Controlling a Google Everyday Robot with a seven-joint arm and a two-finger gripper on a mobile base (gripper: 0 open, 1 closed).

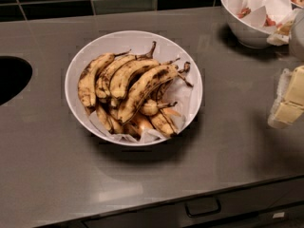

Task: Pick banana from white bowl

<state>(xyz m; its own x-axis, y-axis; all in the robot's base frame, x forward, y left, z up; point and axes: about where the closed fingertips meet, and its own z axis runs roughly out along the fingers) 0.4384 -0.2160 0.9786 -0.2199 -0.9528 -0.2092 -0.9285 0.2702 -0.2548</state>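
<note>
Tool at right edge, white bowl apart

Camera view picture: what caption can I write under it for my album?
Robot claw at the right edge, apart from a white bowl piled with spotty bananas on a grey counter.

We log our gripper at the far right edge, mid-height: pale cream, tilted, partly cut off there.

Robot hand at the right edge, pale cream-yellow blocky segments, whitish backing, partly cut off
</note>
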